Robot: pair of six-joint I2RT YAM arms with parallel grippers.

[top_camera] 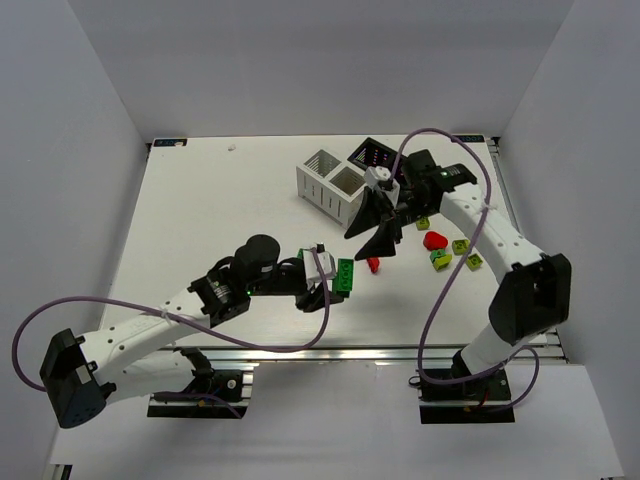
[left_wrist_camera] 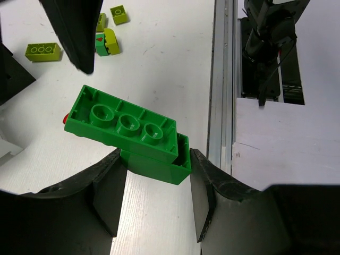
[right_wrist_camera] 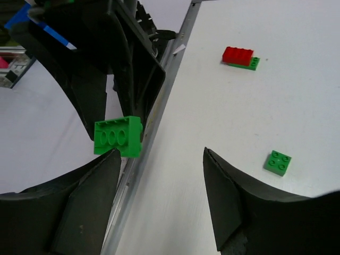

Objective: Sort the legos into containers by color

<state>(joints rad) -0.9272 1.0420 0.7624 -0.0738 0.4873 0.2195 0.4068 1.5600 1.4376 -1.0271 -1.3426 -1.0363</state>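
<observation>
My left gripper point(top_camera: 333, 284) point(left_wrist_camera: 156, 159) is shut on a green lego point(top_camera: 345, 275) point(left_wrist_camera: 154, 164), which has a second green brick point(left_wrist_camera: 125, 125) stuck askew on top. It holds them well above the table's near middle. My right gripper point(top_camera: 363, 245) point(right_wrist_camera: 159, 151) is open and empty and hangs just beyond them. The held green lego point(right_wrist_camera: 118, 136) shows by its left fingertip. A small red lego point(top_camera: 373, 264) lies under it. The white container point(top_camera: 318, 182) and the black container point(top_camera: 375, 155) stand at the back.
A larger red lego point(top_camera: 435, 240) and several yellow-green ones point(top_camera: 440, 258) point(left_wrist_camera: 42, 51) lie right of centre. A red brick on a green plate point(right_wrist_camera: 241, 57) and a small green square brick point(right_wrist_camera: 278, 162) lie on the table. The table's metal front rail point(left_wrist_camera: 220, 85) is close by.
</observation>
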